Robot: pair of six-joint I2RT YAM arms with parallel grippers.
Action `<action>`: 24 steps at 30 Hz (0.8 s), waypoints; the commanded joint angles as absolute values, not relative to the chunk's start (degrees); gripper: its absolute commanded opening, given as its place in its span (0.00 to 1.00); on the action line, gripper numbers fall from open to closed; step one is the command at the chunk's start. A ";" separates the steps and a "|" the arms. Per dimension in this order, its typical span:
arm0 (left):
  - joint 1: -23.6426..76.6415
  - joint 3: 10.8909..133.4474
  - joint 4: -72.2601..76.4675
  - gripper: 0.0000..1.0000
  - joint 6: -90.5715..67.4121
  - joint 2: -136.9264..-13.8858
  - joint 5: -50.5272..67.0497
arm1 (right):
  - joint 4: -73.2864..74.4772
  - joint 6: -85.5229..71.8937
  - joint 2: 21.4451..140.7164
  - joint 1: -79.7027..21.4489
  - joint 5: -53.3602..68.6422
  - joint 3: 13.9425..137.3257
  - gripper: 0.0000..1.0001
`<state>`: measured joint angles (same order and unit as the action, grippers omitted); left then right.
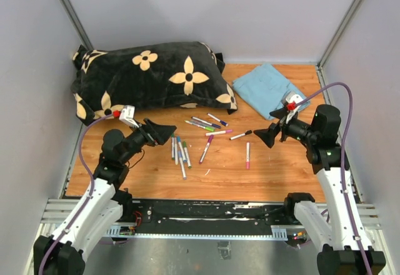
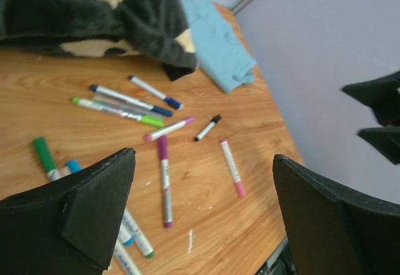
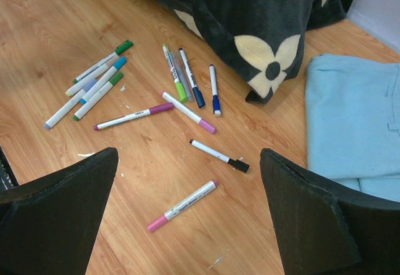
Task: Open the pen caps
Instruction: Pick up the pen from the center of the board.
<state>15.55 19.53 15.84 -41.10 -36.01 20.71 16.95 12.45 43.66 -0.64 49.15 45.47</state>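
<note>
Nearest the bases, the left gripper (image 1: pixel 167 132) hangs over the wooden table (image 1: pixel 275 175) at 9 o'clock of the pen scatter, jaws spread wide with nothing between them. Its wrist view shows the black fingers (image 2: pixel 81 212) framing wood and pens (image 2: pixel 165 181). The right gripper (image 1: pixel 262 135) hangs at 3 o'clock of the scatter, jaws equally wide and empty.

The pen caps (image 3: pixel 124 47) all lie on the table between the two grippers, and each one I can make out sits on its pen. At 7 o'clock, closest to the arms, a bundle (image 1: pixel 180 153) of roughly parallel pens lies just beside the left gripper, with green and blue caps. At 5 o'clock a pen with a pink cap (image 3: pixel 156 224) lies alone. In the middle lies one with a purple cap (image 3: pixel 161 108); a second pink-capped pen touches or nearly touches that end — I cannot tell which. At 3 o'clock the black cap (image 3: pixel 238 165) is the one nearest the right gripper.

Farther off, at 12 o'clock, four pens with light green, greyish-purple, dark blue and blue caps lie close together. They are near the edge of the black flowered pillow (image 1: pixel 150 75), which fills the far corner at 11 o'clock. A folded blue cloth (image 1: pixel 269 87) lies at 1 o'clock, near the pillow's corner.
</note>
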 commanded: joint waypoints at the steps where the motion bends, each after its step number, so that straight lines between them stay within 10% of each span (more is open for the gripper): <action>1: 16.81 22.14 5.92 0.94 -34.99 -39.06 12.81 | 18.64 16.86 43.13 -1.14 51.39 44.49 0.98; 11: 29.52 24.70 -3.70 0.83 -29.86 -48.53 -12.18 | 25.85 22.06 46.33 -1.32 45.46 46.67 0.98; 24: 32.69 27.16 -8.15 0.75 -27.87 -54.62 -16.33 | 27.40 23.29 46.91 -1.49 44.56 46.85 0.98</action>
